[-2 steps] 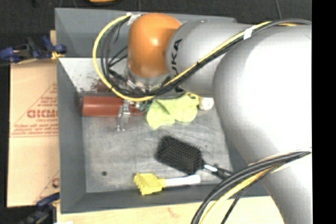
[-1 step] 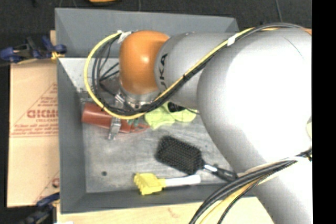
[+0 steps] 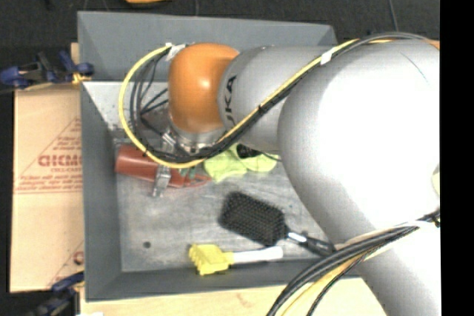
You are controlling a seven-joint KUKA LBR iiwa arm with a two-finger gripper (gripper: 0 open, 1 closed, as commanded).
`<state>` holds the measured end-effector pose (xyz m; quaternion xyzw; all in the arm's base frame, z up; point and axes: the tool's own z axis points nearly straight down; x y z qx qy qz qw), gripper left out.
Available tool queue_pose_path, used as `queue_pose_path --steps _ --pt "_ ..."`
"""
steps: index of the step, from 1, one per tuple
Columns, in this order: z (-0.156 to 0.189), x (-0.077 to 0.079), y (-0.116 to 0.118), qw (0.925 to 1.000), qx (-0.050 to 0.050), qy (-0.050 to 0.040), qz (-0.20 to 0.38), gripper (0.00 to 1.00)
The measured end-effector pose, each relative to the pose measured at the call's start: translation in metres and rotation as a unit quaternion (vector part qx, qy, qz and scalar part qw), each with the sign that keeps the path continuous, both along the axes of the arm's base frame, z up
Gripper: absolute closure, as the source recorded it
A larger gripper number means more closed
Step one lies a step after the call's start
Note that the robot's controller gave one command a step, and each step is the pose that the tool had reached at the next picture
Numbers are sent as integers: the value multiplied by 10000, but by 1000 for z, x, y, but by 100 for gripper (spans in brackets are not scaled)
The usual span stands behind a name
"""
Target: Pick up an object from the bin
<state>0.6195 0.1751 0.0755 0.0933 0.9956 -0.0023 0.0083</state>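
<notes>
My gripper (image 3: 158, 184) is low in the left middle of the bin, mostly hidden under the arm's orange cover. It sits against a dark red cylinder-shaped thing (image 3: 136, 161) that lies on its side by the left wall. The red thing runs on under the gripper toward the right. A crumpled yellow-green cloth (image 3: 227, 166) lies just right of the gripper, partly under the arm.
A black hairbrush (image 3: 252, 218) lies on the bin floor at the lower middle, its handle pointing right under the arm. A yellow-headed tool with a white handle (image 3: 210, 259) lies along the front wall. The arm covers the bin's right half.
</notes>
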Motion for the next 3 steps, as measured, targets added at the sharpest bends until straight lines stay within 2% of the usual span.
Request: queue_pose_path --steps 1,2,3 --pt "38 -2 -9 9998 25 103 -167 100" --pt "106 -9 4 9998 23 79 -153 100" --pt "145 4 -5 9996 41 61 -258 100"
